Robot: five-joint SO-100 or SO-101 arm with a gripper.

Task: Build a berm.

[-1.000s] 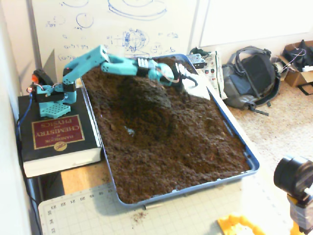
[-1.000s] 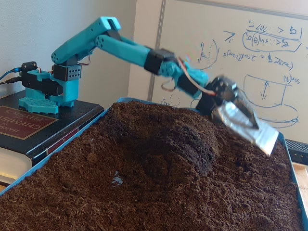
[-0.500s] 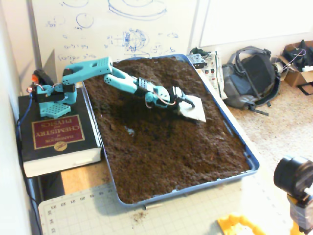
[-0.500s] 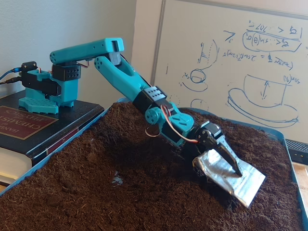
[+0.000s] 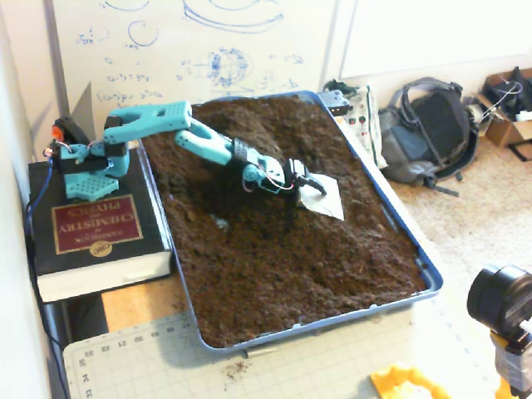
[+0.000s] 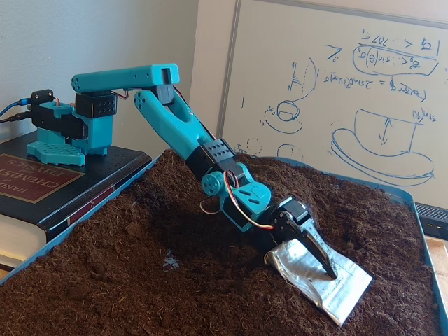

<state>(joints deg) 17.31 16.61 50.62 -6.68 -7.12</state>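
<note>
While my gripper (image 6: 323, 269) clamps the foil scoop (image 6: 318, 281) on flat soil (image 5: 291, 249), I see a berm taking shape.

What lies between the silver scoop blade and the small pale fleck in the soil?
Only loose dark soil; in both fixed views the stretch from the blade to the fleck holds nothing else.

In a fixed view, the tray (image 5: 428, 278) of soil (image 5: 283, 249) sits in the middle. A book (image 5: 96, 237) lies beside the tray's left edge, and the arm's base (image 5: 87, 162) stands on it. A whiteboard (image 5: 199, 41) stands behind the tray's far edge. A backpack (image 5: 428, 129) lies past its right edge.
</note>
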